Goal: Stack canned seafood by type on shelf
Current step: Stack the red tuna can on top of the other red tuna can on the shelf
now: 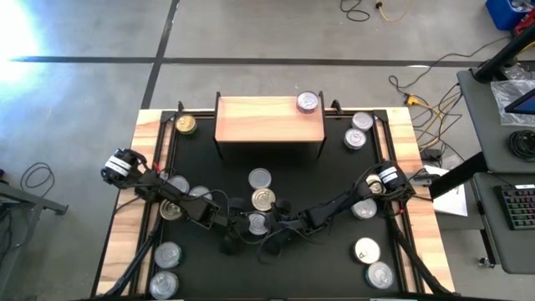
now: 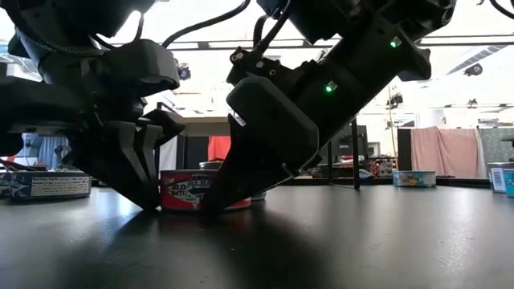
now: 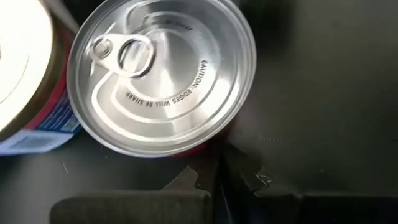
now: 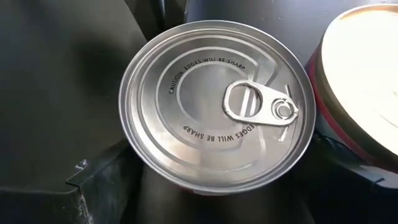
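On the large black rubber mat (image 1: 334,180), the low light-wood shelf on thin black legs (image 1: 267,119) stands at 12 o'clock. It carries one silver-lidded tin (image 1: 308,102) at its right end. The other flat round tins lie scattered on the mat.

My target is the red-labelled, silver-lidded tin (image 1: 257,222) at 6 o'clock of the mat's centre, directly in front of the shelf. A gold-lidded tin (image 1: 263,199) sits just beside it toward 12 o'clock.

My right gripper (image 2: 218,205) is down at mat level with its fingers spread wide, at the 3 o'clock side of the target; no grip is made yet. My left gripper (image 2: 147,189) is fully closed and empty, its tips beside the tin at the 9 o'clock side.

Procedure, as I judge it:
1. Centre the target between the right fingers; avoid the neighbouring tin.
2. Grip the side wall, below the lid rim.
3. Close evenly, so the tin does not slide.
4. Lift vertically before travelling to the shelf.
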`<state>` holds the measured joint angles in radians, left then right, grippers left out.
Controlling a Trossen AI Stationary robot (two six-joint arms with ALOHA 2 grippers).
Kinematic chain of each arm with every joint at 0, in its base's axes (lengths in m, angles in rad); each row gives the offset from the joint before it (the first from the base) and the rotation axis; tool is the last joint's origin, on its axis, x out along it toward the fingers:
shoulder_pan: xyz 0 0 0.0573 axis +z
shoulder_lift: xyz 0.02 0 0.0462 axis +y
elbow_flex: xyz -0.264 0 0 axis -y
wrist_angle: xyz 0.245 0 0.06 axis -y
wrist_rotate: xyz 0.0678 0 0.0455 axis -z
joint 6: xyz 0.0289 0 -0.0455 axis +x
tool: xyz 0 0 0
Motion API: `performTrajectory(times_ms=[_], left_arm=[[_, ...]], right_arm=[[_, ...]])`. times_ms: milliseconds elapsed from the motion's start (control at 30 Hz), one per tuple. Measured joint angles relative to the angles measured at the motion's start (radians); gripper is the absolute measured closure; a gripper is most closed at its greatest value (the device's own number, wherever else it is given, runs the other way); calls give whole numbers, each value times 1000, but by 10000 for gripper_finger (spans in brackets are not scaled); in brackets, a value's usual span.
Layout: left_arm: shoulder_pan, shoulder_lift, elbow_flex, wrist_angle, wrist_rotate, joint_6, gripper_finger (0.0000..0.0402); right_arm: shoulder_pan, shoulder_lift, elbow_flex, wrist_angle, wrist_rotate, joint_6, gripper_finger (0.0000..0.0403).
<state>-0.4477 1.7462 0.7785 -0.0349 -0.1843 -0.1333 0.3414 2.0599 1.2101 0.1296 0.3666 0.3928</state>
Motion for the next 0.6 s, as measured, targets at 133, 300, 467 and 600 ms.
performTrajectory(times_ms=[133,300,467,600], left_arm=[[12,1,2,14,34,53,402],[61,1,2,40,145,56,402],[97,1,1,61,206,217,401],[116,23,27,139,267,281,401]], right_arm=[[-14,14,5,9,-22,2,14],[-33,16,7,17,-54,-26,3],[-45,29,6,67,-50,-107,2],[-49,37,10,129,5,-173,2]])
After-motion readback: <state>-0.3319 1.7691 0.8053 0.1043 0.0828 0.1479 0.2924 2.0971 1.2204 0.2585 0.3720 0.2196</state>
